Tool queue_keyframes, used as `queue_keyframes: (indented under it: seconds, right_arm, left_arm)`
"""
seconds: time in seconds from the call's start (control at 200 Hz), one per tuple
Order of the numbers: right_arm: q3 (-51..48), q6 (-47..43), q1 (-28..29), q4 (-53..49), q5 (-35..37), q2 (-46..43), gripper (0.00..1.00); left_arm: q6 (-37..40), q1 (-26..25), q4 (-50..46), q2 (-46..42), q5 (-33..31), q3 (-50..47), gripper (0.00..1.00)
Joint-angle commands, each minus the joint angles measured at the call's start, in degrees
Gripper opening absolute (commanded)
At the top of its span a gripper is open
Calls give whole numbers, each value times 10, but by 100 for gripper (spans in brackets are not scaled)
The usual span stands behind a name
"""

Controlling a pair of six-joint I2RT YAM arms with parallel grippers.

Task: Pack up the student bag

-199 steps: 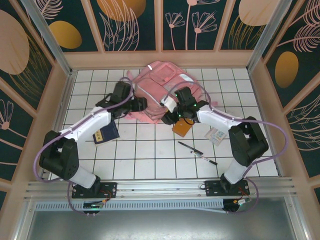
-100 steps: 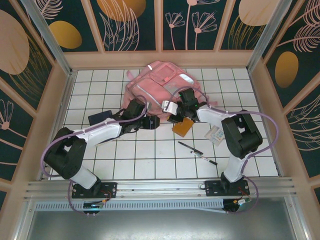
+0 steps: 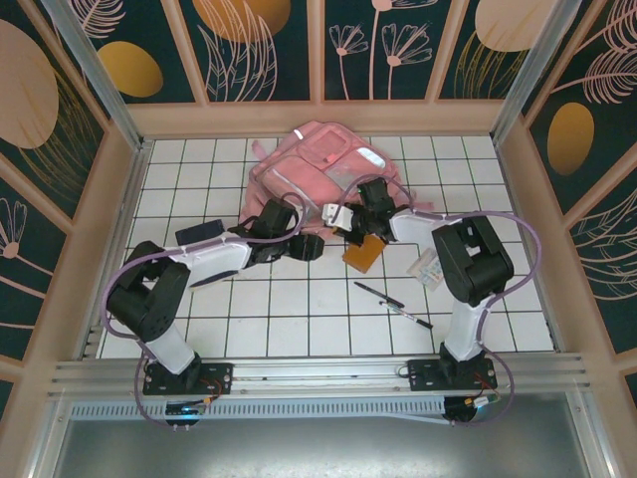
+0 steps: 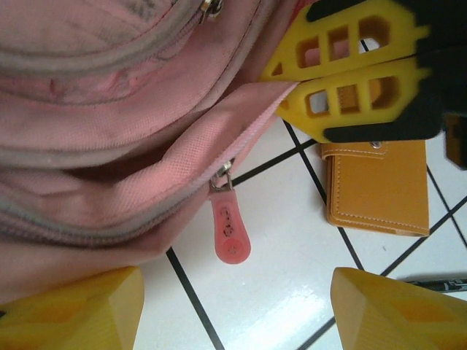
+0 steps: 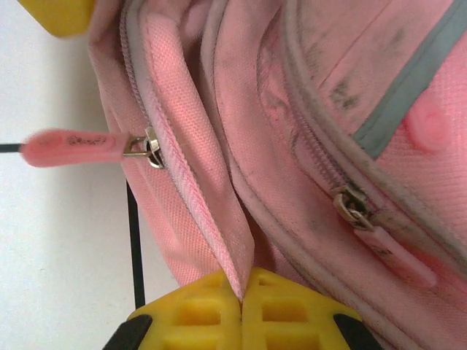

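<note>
A large pink student bag [image 3: 317, 174] lies slumped on the white tiled worktop [image 3: 299, 319], near the middle of its far edge. The right gripper [image 5: 242, 300] is clenched on the fabric lip of the bag's open zip. The left gripper [image 4: 233, 310] hangs released, jaws wide apart, just short of the pink zip pull [image 4: 230, 232]. The bag looks soft, light and floppy (the cloth folds and won't hold its shape), so the stitched lip or the pull seems the best hold.
</note>
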Motion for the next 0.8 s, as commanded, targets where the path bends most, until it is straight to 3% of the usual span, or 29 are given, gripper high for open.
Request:
queue_keyframes:
  seconds: [0.0, 0.22, 0.485, 0.796]
  right_arm:
    - [10, 11, -22, -15, -84, -44, 0]
    - [8, 14, -25, -22, -106, -59, 0]
    - [14, 50, -25, -13, -162, -62, 0]
    - [6, 102, -28, 17, -221, -63, 0]
  left_arm:
    - [54, 1, -19, 10, -22, 31, 67]
    - [58, 1, -12, 31, -31, 64, 65]
    - [6, 1, 51, 60, 20, 71, 67]
    - [-81, 1, 77, 86, -50, 74, 63]
